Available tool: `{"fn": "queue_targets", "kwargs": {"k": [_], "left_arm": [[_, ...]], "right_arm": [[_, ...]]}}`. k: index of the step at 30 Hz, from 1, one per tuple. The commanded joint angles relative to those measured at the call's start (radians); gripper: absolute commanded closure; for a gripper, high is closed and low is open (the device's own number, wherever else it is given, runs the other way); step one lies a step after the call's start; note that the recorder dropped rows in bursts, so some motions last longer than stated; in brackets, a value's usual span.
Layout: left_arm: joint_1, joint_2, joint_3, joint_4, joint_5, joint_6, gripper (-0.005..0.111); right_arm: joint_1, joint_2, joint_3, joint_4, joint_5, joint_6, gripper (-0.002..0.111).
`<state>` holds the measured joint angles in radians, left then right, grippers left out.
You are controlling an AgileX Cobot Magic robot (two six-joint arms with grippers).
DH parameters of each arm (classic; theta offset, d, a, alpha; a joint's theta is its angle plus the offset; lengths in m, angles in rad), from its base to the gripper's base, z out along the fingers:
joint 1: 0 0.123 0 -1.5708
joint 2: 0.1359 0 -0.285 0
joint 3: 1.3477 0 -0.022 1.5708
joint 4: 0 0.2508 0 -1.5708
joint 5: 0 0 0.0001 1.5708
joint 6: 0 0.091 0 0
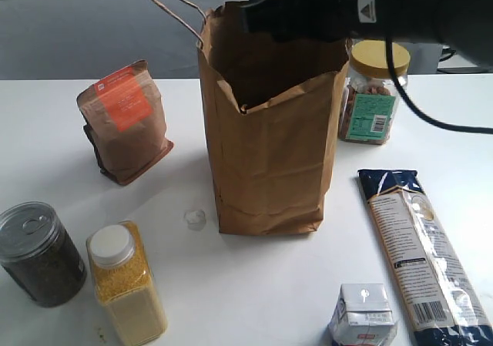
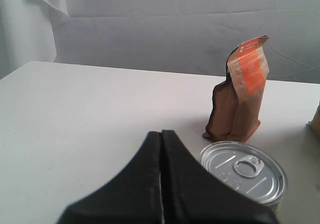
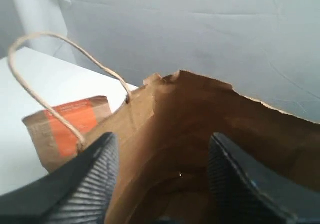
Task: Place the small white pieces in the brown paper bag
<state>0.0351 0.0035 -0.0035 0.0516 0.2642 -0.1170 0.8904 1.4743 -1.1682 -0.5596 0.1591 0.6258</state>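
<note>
The tall brown paper bag [image 1: 269, 146] stands open in the middle of the table, one cord handle [image 1: 171, 7] sticking up. My right gripper [image 1: 266, 15] hovers over its mouth; in the right wrist view this gripper [image 3: 162, 139] is open, its ribbed fingers [image 3: 95, 169] apart above the bag's [image 3: 200, 109] dark inside, nothing between them. One small translucent white piece [image 1: 195, 219] lies on the table just left of the bag's base. No other white pieces show. My left gripper [image 2: 161, 133] is shut and empty, raised higher than a metal can [image 2: 245, 169] near it; the exterior view does not show it.
A brown pouch with orange label [image 1: 125, 122] stands back left. A dark-filled can [image 1: 40, 253] and a yellow-grain bottle [image 1: 127, 284] stand front left. A yellow-lidded jar [image 1: 371, 92], a long pasta pack [image 1: 424, 253] and a white carton [image 1: 363, 315] are on the right.
</note>
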Motion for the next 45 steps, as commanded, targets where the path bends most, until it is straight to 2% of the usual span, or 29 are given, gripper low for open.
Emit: {"fn": "queue_targets", "kwargs": {"k": [1, 3, 6, 9, 10, 18, 25, 30, 37, 40, 45], "left_arm": [[-0.005, -0.003, 0.004, -0.008, -0.004, -0.003, 0.107], [-0.005, -0.003, 0.004, -0.008, -0.004, -0.003, 0.107], [-0.005, -0.003, 0.004, -0.008, -0.004, -0.003, 0.107], [-0.005, -0.003, 0.004, -0.008, -0.004, -0.003, 0.107], [-0.005, -0.003, 0.004, -0.008, -0.004, -0.003, 0.107], [-0.005, -0.003, 0.004, -0.008, -0.004, -0.003, 0.107], [-0.005, -0.003, 0.004, -0.008, -0.004, -0.003, 0.107], [-0.005, -0.003, 0.004, -0.008, -0.004, -0.003, 0.107], [-0.005, -0.003, 0.004, -0.008, -0.004, -0.003, 0.107], [-0.005, -0.003, 0.004, -0.008, -0.004, -0.003, 0.107], [-0.005, -0.003, 0.004, -0.008, -0.004, -0.003, 0.107]], "right_arm": [[0.095, -0.114, -0.009, -0.002, 0.098, 0.048, 0.063], [0.162, -0.149, -0.003, -0.002, 0.15, 0.048, 0.071], [0.271, -0.176, 0.021, 0.007, 0.197, 0.048, 0.089], [0.336, -0.168, 0.051, 0.037, 0.194, 0.051, 0.107], [0.352, -0.156, 0.054, 0.05, 0.194, 0.053, 0.108], [0.406, 0.023, 0.004, 0.193, 0.173, 0.054, 0.108], [0.411, 0.227, -0.208, 0.297, 0.27, 0.036, 0.108], [0.416, 0.362, -0.374, 0.305, 0.379, 0.033, 0.108], [0.402, 0.552, -0.634, 0.244, 0.654, 0.005, 0.108], [0.385, 0.62, -0.697, 0.206, 0.725, 0.001, 0.108], [0.34, 0.695, -0.708, 0.207, 0.729, -0.006, 0.105]]}}
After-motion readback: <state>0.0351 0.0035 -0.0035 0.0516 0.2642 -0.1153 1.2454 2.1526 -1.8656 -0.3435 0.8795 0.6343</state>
